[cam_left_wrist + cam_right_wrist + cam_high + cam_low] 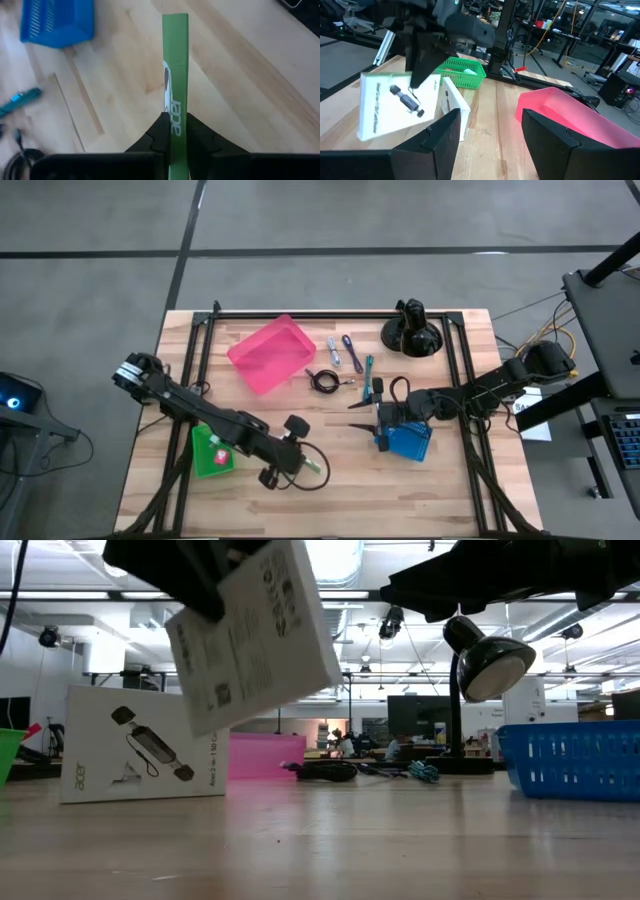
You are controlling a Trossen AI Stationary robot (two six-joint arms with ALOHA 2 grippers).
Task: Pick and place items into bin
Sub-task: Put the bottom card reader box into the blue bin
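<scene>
My left gripper (175, 134) is shut on a white Acer box with a green edge (255, 635), held above the table near its front (311, 466). A second white box (140, 745) stands upright on its lower edge on the table. My right gripper (490, 142) is open and empty, high over the table left of the blue bin (407, 440). A black coiled cable (322, 381) and white, dark blue and teal bundled cables lie on the table beside the pink bin (269, 353). My left gripper pinches the box between its two fingers, one on each broad face, with the green narrow side (175, 112) showing between them. The fingers come from above, at the box's upper end (427, 80). The box hangs tilted below them, clear of the table.
A green bin (211, 450) sits at the front left under my left arm. The black domed desk lamp (411, 335) stands at the far edge. Black frame rails run along the far edge and both sides.
</scene>
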